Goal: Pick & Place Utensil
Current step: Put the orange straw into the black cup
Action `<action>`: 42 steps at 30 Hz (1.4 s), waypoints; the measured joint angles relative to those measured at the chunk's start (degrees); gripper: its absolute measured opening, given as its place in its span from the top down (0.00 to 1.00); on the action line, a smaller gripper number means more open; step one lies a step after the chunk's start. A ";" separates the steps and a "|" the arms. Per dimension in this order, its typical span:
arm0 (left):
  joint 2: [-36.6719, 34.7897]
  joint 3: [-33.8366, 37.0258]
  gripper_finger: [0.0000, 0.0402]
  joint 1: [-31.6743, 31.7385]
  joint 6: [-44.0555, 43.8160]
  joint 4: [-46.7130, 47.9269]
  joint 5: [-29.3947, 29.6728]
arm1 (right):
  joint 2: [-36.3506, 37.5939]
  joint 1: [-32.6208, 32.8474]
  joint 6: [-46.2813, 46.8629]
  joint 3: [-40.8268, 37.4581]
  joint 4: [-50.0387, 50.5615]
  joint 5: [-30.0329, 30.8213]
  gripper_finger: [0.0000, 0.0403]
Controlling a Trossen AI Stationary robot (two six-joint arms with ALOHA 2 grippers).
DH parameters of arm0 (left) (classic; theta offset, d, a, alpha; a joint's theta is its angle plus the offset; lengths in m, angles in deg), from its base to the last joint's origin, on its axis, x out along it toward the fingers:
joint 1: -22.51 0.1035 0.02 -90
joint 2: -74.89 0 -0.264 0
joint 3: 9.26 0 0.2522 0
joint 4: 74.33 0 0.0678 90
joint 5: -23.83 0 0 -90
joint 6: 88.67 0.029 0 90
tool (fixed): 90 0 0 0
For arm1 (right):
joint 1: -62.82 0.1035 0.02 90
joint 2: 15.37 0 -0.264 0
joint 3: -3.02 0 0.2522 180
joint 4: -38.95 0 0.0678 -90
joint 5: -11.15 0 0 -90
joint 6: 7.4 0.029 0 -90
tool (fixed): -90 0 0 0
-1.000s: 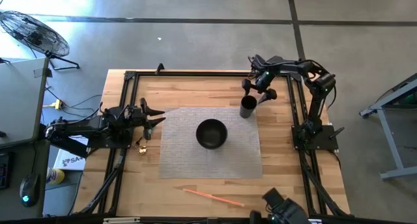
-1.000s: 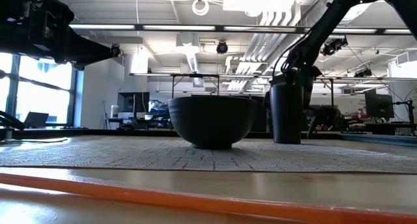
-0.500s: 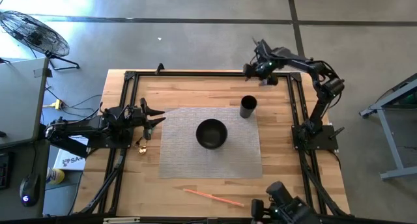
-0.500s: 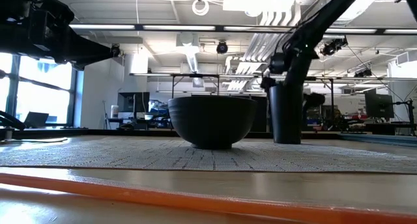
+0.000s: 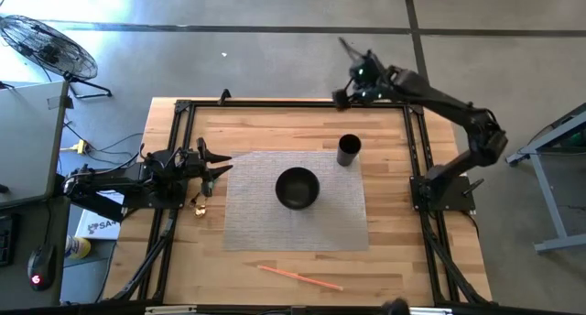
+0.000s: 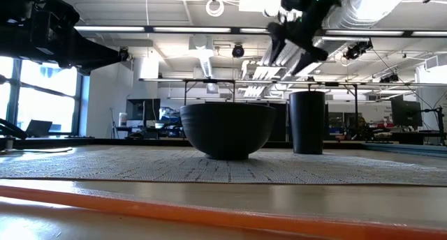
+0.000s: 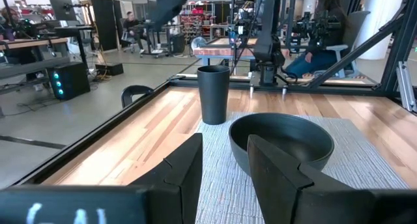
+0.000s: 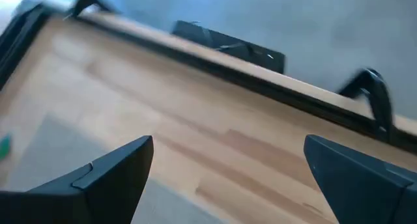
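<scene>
Right gripper (image 5: 352, 84) hangs high over the far edge of the table (image 5: 265, 132), its fingers (image 8: 104, 175) spread wide with nothing between them; the right wrist view shows bare wood, part of the mat, the black frame rail and the floor beyond. It is well apart from the utensil, and also clear of the cup (image 5: 348, 150), which stands upright on the far right part of the mat (image 5: 256, 223).

Left gripper (image 5: 215, 165) waits at the left edge of the mat, well above the table and level, its fingers (image 7: 186, 168) a little apart and holding nothing, aimed across at the bowl (image 5: 298, 188) in the middle of the mat.

Judging by the task, the utensil is the thin orange stick (image 5: 299, 277) lying flat on the bare wood near the front edge, off the mat. In the low view it runs as an orange band (image 6: 174, 212) across the foreground. No gripper is close to it.

As far as the pictures tell, the pick has not begun: the stick is untouched, and both bowl and cup look empty, though the cup's inside cannot be seen to the bottom. Everything is left to do: reach the near edge, grasp the stick, carry it to a container, most likely the cup, and release.
</scene>
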 joint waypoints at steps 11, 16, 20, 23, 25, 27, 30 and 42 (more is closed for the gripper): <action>0.00 0.00 0.70 0.01 0.00 0.00 0.01 | 0.48 30.25 -11.90 -0.33 -6.69 6.59 0.03; -0.02 0.00 0.70 -0.01 0.00 0.00 -0.01 | -2.56 40.59 -17.05 -0.33 -11.87 6.39 0.03; -0.02 0.00 0.70 0.01 0.00 0.00 -0.01 | -7.39 46.78 -18.80 -0.33 -15.79 3.87 0.03; 0.00 -0.01 0.70 -0.01 0.02 0.00 0.00 | -12.17 50.04 -19.65 -0.33 -20.38 -0.53 0.03; -0.01 -0.01 0.70 -0.01 0.02 0.00 -0.01 | -15.41 51.31 -19.84 -0.33 -23.68 -4.87 0.03; 0.00 0.00 0.70 0.01 0.02 0.00 -0.01 | -19.04 52.01 -20.83 0.71 -25.58 -9.62 0.03; 0.00 0.00 0.70 -0.01 0.00 0.00 -0.01 | -25.27 52.92 -24.58 5.37 -23.85 -13.93 0.03; -0.02 0.00 0.70 -0.01 0.00 0.00 0.00 | -43.10 53.44 -34.98 25.52 -14.67 -15.81 0.08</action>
